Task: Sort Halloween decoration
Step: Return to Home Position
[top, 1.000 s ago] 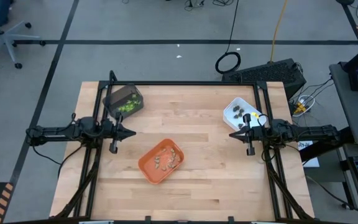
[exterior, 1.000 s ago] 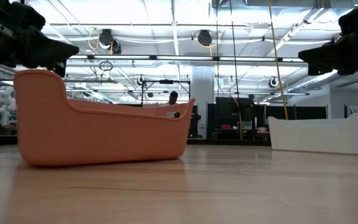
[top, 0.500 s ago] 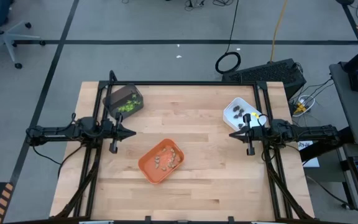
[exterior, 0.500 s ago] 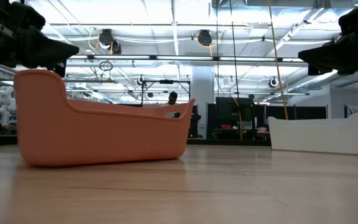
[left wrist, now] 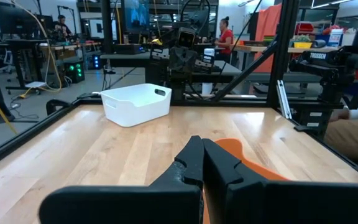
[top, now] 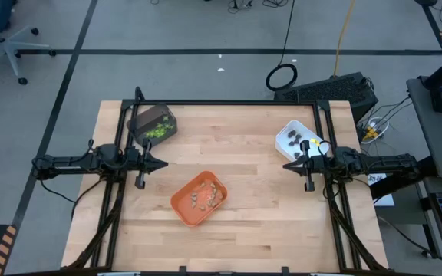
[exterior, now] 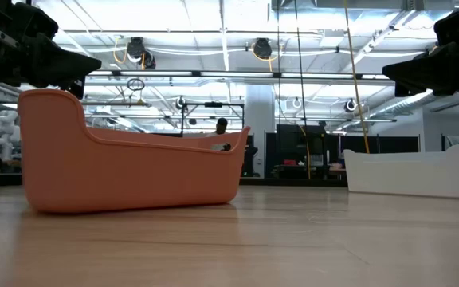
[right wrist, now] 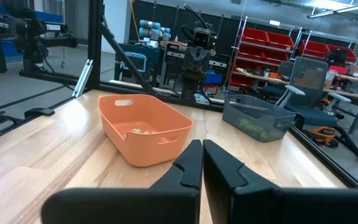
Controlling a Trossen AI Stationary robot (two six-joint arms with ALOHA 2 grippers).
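The Halloween decoration lies sorted in three trays. Lime-green pieces (top: 156, 132) fill the dark grey tray (top: 152, 123) at the far left. Dark brown pieces (top: 305, 140) sit in the white tray (top: 296, 136) at the far right. Tan-grey pieces (top: 204, 198) lie in the orange tray (top: 199, 198) near the table's middle. My left gripper (top: 165, 162) hovers shut at the left edge, pointing level toward the middle. My right gripper (top: 285, 165) hovers shut at the right edge, facing it. Both hold nothing.
A black metal frame (top: 229, 103) runs along the table's far edge and down both sides. Bare wood lies between the trays and toward the near edge. People and work benches show in the room beyond the table.
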